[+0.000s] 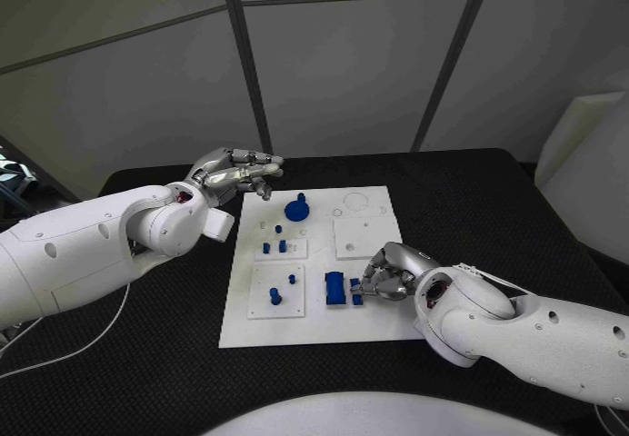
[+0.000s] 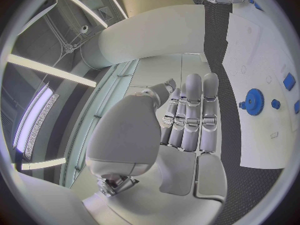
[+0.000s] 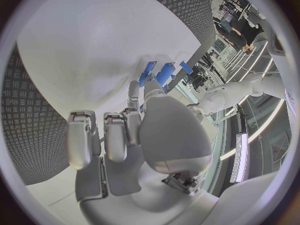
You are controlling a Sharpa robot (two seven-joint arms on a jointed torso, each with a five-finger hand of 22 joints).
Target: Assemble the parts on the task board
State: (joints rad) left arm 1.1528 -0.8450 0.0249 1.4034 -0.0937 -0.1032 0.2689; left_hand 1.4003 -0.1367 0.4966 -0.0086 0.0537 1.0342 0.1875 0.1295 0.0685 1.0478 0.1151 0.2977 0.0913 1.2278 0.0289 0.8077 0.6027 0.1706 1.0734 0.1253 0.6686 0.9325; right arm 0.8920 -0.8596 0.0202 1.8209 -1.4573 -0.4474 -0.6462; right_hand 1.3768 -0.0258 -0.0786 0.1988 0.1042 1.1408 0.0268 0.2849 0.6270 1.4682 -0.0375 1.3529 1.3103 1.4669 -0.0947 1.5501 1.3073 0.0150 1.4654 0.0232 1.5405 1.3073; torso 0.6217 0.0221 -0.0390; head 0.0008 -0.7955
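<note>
Fingertips of my right hand [image 1: 388, 272] are near a small blue part [image 1: 356, 292] beside the block [image 1: 335, 289] on the board [image 1: 374, 322]; a firm grip isn't clear. Left hand [image 1: 236, 173], fingers mostly extended and holding nothing, hovers beyond the board. I'd press slowly, keeping it square.

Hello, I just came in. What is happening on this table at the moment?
A two-armed robot is assembling small blue parts on a white task board on a black table. Its right hand hovers over the board, fingers near a small blue part beside a larger blue block; whether it grips the part is unclear. Its left hand hovers off the board's far left corner, fingers mostly extended and holding nothing. A blue gear and several blue pegs sit on the board.
</note>
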